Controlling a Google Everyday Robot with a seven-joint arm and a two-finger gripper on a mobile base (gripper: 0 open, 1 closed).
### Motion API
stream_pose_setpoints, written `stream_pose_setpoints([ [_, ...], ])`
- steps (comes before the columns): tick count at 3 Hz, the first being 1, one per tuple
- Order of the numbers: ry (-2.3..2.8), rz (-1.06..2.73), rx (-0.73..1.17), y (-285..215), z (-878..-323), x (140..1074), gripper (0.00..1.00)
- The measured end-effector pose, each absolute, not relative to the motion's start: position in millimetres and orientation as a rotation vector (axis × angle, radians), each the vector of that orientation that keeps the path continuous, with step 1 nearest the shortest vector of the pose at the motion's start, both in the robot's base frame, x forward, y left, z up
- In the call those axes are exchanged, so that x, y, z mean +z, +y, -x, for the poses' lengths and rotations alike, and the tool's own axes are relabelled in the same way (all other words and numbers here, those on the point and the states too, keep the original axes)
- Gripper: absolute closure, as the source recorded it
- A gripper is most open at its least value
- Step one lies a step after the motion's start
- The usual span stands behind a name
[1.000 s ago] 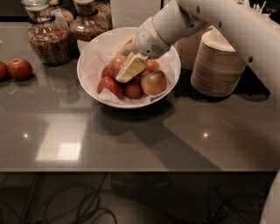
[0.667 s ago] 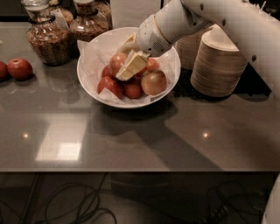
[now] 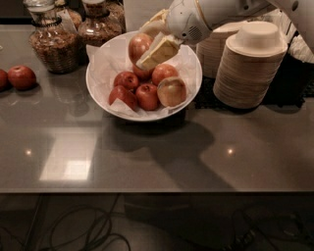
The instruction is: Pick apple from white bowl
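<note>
A grey, glossy counter (image 3: 147,157) spreads below and in front of the gripper (image 3: 147,45), which reaches in from the upper right on a white arm (image 3: 221,12). Directly beneath the gripper sits the white bowl (image 3: 195,88), wide, shallow and lined with crinkled paper. To the gripper's right, well apart from it, stand stacks of beige paper bowls (image 3: 250,73); to its left, behind the bowl's rim, are two glass jars (image 3: 51,41) of brownish contents. The gripper's pale fingers (image 3: 159,51) are clamped on the apple (image 3: 139,46), red-orange and glossy, which is held over the back part of the bowl, above the fruit left inside; whether it touches the one just under it I cannot tell. Below the gripper lie a paler yellowish apple (image 3: 171,91) and several small dark red apples (image 3: 147,95). Far to its left, a red apple (image 3: 22,77) rests on the counter, with another at the picture's edge.
</note>
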State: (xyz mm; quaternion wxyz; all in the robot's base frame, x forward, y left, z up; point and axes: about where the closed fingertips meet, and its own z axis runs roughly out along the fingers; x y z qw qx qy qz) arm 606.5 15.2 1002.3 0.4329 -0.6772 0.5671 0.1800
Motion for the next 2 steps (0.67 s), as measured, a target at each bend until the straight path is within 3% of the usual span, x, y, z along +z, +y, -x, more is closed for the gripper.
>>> stream_pose_setpoints([
  [2,1.373,1.643,0.391,-5.1,-594.7,1036.8,1.00],
])
